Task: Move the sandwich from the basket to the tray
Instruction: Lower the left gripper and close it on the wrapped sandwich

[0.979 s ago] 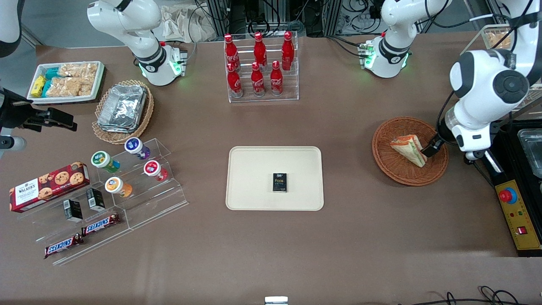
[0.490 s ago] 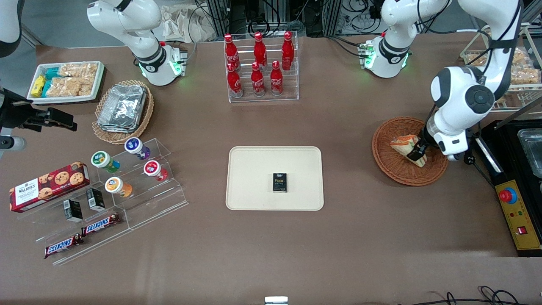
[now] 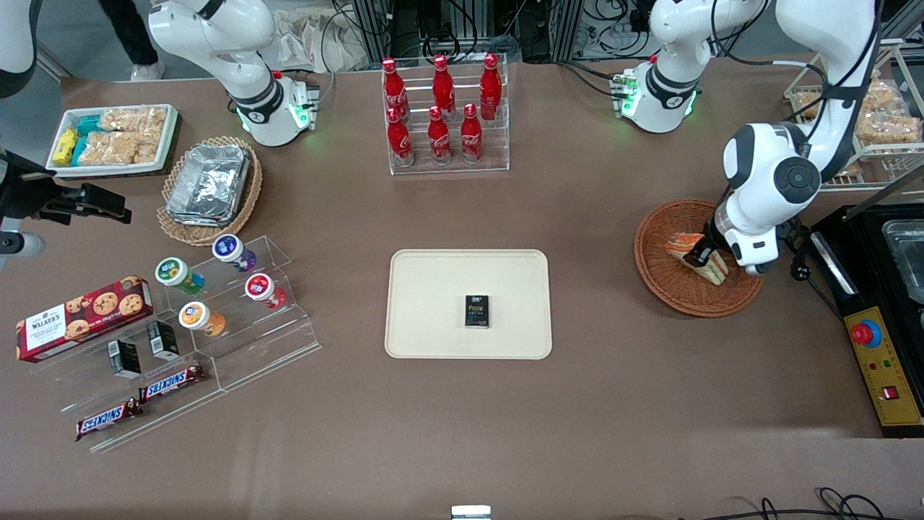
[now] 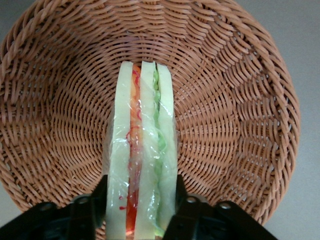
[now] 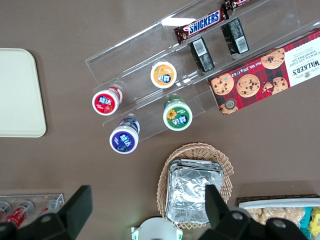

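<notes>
The sandwich [image 3: 691, 248], a wrapped wedge with pale bread and orange, red and green layers, lies in the reddish-brown wicker basket [image 3: 668, 285] toward the working arm's end of the table. My left gripper [image 3: 704, 254] is down in the basket, open, with one finger on each bread face of the sandwich [image 4: 142, 150]. The black fingers [image 4: 100, 195] stand close against the wrap without squeezing it. The basket's weave [image 4: 225, 100] surrounds the sandwich. The cream tray [image 3: 433, 289] lies at the table's middle, also in the right wrist view [image 5: 17, 95].
A small black box [image 3: 476, 311] lies on the tray. A rack of red bottles [image 3: 444, 112] stands farther from the camera. A black control box with a red button [image 3: 877, 347] and a wire rack of snack packets [image 3: 884, 123] flank the basket.
The left arm has moved a little sideways and come down over the basket. Its gripper has moved from beside the sandwich to astride it. The sandwich has hardly shifted.
</notes>
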Controlling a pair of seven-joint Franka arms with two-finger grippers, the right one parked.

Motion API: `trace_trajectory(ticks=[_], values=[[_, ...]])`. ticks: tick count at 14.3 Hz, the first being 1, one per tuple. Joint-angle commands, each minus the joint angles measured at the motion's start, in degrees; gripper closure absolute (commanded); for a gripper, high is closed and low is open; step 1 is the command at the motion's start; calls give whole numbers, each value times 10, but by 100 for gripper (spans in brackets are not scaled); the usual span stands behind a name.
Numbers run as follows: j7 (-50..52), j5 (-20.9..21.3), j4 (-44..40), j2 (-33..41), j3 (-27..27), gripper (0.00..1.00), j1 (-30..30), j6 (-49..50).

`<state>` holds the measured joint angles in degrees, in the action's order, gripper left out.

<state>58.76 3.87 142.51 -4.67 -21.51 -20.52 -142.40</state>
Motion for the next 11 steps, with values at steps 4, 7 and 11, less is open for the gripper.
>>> trace_trajectory(ticks=[4, 7, 11], values=[[-1, 26, 3, 32, 1, 100, -4, -13], [-85, 25, -61, 66, 1, 100, -4, 113], [-165, 13, -220, 59, -2, 100, -1, 288]])
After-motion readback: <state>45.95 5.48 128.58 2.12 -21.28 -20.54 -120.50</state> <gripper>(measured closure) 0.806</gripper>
